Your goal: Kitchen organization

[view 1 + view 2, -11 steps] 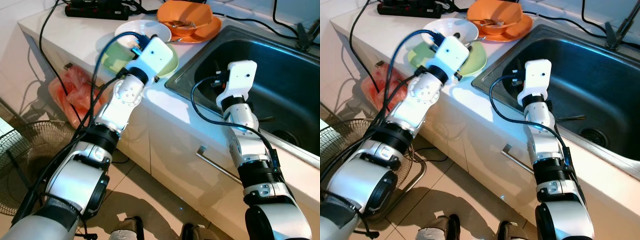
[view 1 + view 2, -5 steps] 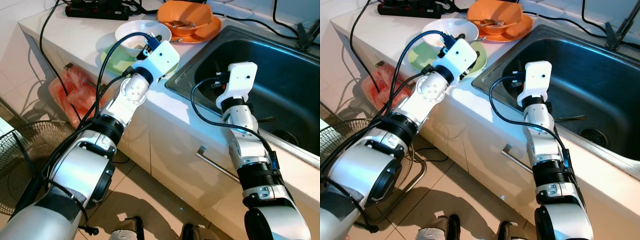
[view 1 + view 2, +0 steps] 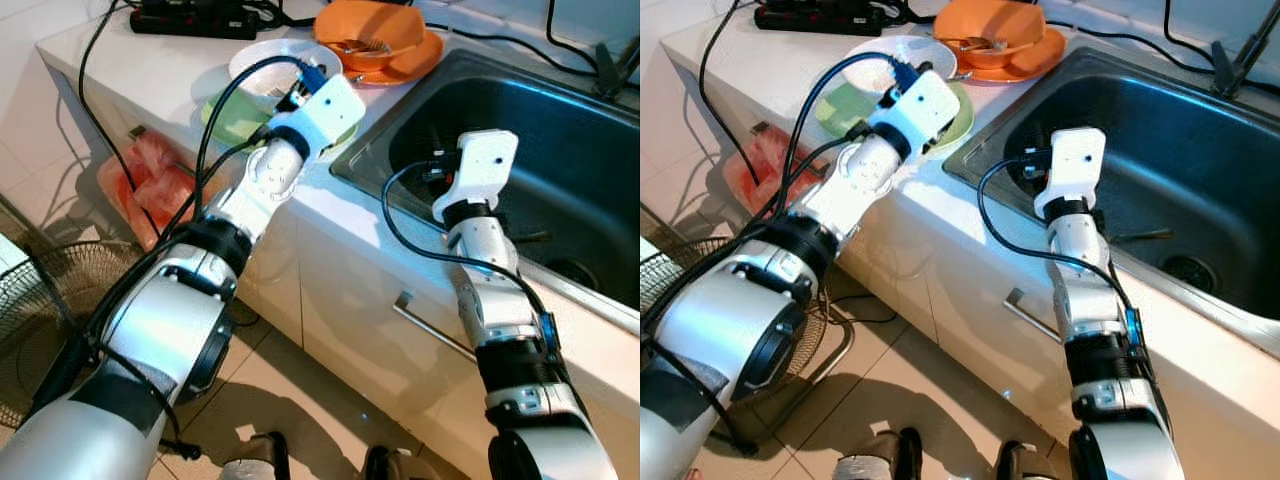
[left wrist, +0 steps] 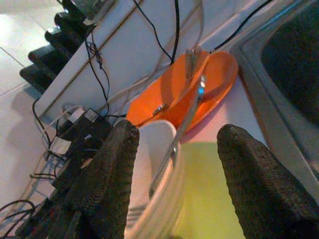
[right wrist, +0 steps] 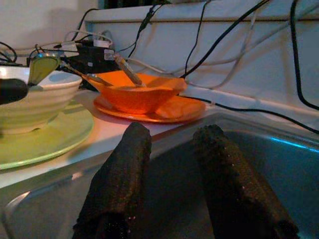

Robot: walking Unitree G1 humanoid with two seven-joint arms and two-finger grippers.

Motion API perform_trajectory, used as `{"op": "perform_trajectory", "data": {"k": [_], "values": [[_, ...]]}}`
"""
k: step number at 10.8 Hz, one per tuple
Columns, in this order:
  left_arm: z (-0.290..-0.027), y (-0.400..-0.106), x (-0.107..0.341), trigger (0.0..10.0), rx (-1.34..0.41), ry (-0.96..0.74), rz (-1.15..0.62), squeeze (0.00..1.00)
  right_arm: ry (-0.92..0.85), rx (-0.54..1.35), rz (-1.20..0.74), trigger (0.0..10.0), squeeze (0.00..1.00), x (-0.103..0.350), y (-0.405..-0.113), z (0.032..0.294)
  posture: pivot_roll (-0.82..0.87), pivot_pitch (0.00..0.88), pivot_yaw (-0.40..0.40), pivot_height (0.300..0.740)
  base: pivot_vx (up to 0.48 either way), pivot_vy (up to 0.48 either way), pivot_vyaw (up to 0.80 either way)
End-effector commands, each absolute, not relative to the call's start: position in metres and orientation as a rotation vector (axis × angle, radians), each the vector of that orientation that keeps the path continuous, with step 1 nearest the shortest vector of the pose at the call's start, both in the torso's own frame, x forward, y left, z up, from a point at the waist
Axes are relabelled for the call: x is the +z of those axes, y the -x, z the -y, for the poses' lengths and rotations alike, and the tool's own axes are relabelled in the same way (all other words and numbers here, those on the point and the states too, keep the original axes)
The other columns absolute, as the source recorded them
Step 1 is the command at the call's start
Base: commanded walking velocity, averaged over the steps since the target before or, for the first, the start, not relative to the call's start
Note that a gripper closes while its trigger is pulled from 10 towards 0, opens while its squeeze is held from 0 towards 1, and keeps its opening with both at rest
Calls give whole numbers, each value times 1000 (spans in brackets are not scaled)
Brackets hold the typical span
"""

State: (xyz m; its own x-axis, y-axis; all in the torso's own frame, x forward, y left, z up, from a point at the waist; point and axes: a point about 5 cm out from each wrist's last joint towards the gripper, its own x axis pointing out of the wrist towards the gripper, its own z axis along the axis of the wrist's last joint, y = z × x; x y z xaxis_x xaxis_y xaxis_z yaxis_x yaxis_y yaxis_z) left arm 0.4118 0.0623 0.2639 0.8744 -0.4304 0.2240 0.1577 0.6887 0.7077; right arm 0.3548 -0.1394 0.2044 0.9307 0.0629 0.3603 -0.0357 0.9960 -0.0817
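Beside white bowl point(image 4: 154, 164): left gripper point(image 4: 174, 149) open, spoon point(image 4: 179, 132) between.

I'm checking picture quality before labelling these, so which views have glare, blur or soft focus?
Left eye view: sharp, with glare on the counter edge. Left wrist view: the left gripper's fingers are close and soft, and the white bowl is slightly blurred. Right wrist view: dim, grainy.

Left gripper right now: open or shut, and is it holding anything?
Open, holding nothing: the left gripper has its fingers spread wide apart beside the white bowl on the green plate.
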Motion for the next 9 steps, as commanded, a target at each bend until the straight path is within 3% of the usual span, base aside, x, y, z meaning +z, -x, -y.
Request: {"op": "perform_trajectory", "data": {"k": [1, 9], "values": [[-57, -412, 272, 10000, -342, -756, 419, 0, 77, 43, 372, 10000, 0, 206, -353, 140, -38, 184, 45, 740, 0, 0, 0], [-45, -411, 280, 10000, -331, -793, 439, 0, 65, 11, 334, 10000, 0, 199, -326, 142, -109, 271, 62, 740, 0, 0, 0]]}}
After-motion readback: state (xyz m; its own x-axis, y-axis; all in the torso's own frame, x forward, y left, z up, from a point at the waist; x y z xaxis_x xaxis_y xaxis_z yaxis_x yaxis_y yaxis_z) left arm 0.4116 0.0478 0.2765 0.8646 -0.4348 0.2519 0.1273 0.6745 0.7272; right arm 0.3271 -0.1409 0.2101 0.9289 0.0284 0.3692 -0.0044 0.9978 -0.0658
